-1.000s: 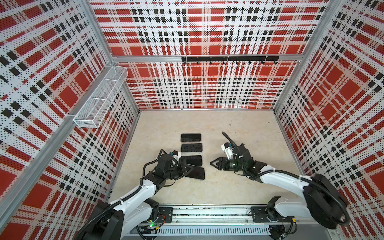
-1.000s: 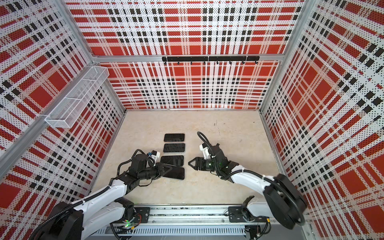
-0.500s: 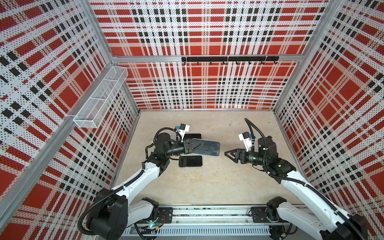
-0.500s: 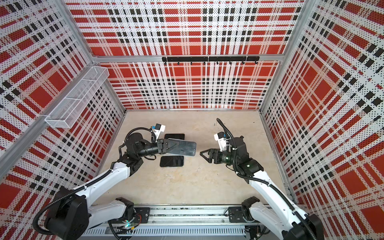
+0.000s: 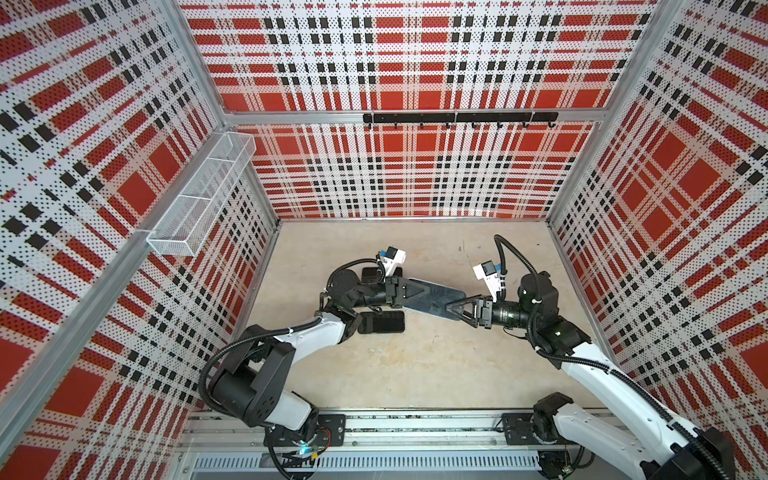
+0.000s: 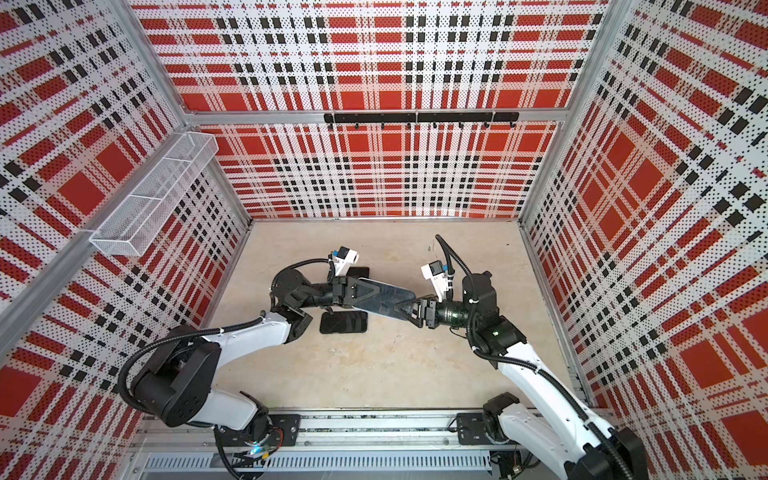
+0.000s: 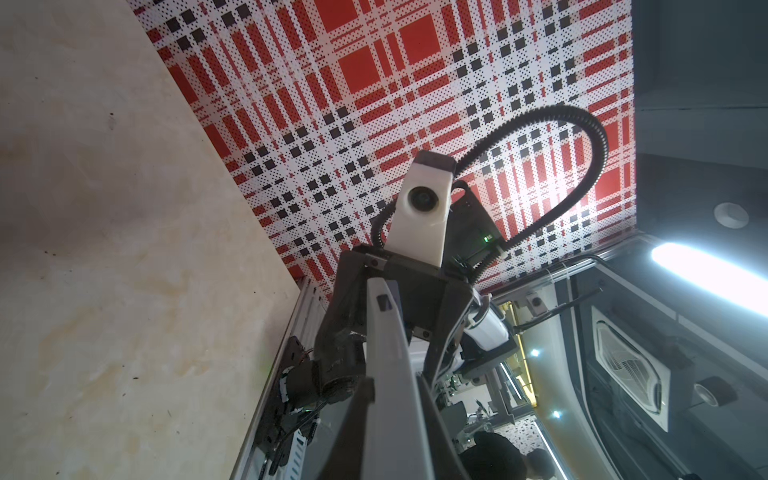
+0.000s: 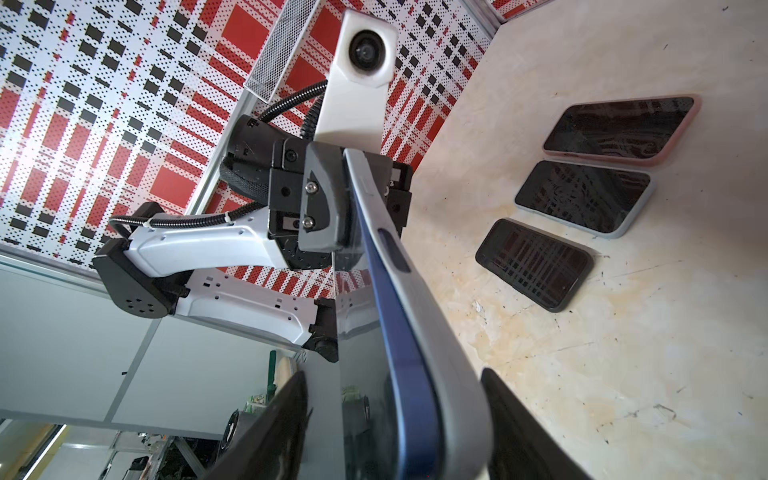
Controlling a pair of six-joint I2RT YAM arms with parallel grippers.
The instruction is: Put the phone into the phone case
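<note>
Left gripper [image 5: 428,292]: we are seeing it clamping the phone [image 5: 428,305] at 9 o'clock.
Right gripper [image 5: 451,309]: jaws are standing apart astride the 4 o'clock end, seemingly not yet touching.

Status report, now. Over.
Left end effector shut on phone, held aloft. Right end effector straddling its free end, grip unclear. Three other phones on table, nothing blocking.

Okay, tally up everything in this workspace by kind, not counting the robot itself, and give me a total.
Phones lying on the table: 3
Phone held in the air: 1
Wire basket: 1
Hook rail: 1
Total: 6
</note>
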